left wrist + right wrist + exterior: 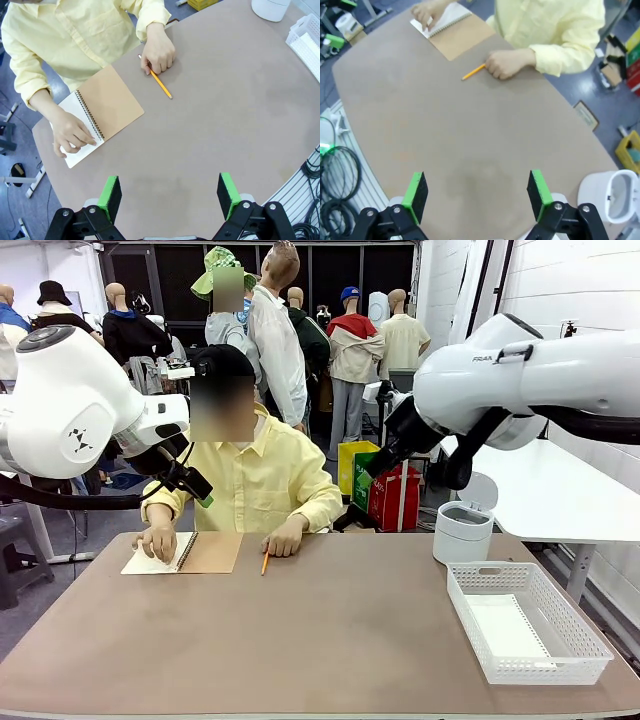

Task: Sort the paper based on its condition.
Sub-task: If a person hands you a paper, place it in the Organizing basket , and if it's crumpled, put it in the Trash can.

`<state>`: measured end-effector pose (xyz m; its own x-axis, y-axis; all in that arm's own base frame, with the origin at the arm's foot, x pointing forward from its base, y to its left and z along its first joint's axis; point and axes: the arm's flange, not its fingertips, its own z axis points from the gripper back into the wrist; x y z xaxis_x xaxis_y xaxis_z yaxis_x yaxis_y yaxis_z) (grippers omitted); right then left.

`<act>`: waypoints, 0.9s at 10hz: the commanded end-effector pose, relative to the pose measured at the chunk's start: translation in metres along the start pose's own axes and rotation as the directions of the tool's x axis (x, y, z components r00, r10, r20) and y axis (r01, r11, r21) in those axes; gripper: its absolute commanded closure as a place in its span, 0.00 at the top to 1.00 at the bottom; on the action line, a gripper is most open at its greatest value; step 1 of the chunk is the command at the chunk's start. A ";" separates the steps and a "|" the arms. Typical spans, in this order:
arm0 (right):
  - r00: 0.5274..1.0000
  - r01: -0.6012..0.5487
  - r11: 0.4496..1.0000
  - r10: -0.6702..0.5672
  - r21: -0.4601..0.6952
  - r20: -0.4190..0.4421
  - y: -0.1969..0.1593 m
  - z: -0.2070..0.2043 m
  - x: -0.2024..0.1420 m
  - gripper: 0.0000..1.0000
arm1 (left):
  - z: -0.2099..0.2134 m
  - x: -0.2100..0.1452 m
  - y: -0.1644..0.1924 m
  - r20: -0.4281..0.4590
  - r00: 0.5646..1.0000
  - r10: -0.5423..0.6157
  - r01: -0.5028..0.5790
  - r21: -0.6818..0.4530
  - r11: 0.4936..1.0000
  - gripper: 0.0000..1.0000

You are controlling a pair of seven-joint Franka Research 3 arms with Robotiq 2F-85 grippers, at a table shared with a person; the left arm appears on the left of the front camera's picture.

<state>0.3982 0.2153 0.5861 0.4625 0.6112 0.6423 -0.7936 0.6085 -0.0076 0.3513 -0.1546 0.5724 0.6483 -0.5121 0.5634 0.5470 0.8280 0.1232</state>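
A smooth white sheet of paper (506, 627) lies flat in the white basket (590, 652) at the table's right. Across the table a person presses one hand (157, 540) on the white page (76, 156) of an open spiral notebook with a tan cover (111, 101). The other hand (159, 51) rests by a yellow pencil (161, 84). My left gripper (169, 197) hangs open high above the table, nothing between its green pads (110, 196). My right gripper (477, 195) is also open and empty, high over the bare middle of the table.
A white lidded bin (463, 530) stands at the back right, just behind the basket. The notebook (460, 37) and pencil (473, 72) sit at the far left edge near the person. The brown tabletop (320, 630) is bare in the middle and front.
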 end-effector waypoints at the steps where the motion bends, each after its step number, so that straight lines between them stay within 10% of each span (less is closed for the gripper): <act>1: 0.995 -0.049 0.998 0.046 0.040 0.091 0.006 -0.008 -0.026 1.00 | 0.001 0.000 0.001 0.001 1.000 0.000 0.000 -0.001 1.000 1.00; 9: 0.995 -0.083 0.995 0.079 0.062 0.069 0.020 -0.042 -0.028 1.00 | 0.001 0.000 0.001 0.001 1.000 0.000 0.000 -0.001 1.000 1.00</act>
<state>0.3881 0.2323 0.5336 0.3737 0.6143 0.6950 -0.8534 0.5212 -0.0017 0.3513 -0.1546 0.5723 0.6483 -0.5121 0.5634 0.5470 0.8280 0.1232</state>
